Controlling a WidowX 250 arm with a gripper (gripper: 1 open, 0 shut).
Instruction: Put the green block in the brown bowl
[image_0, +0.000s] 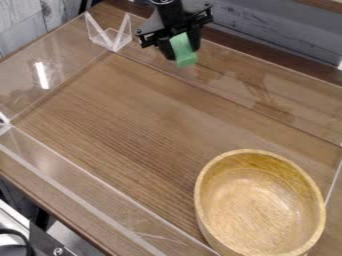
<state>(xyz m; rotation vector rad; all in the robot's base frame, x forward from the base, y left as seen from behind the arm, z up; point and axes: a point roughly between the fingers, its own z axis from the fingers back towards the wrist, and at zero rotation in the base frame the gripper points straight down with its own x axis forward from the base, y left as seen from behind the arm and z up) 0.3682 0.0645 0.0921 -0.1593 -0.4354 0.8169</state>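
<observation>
My gripper is clamped on the green block near the worktop's far edge. The brown bowl sits empty at the near right corner.

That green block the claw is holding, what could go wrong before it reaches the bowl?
The gripper pinches the green block only at its top, so it might slip out in transit. The brown bowl sits at the opposite corner, a long carry. The clear wall around the table could catch a wide swing.
</observation>
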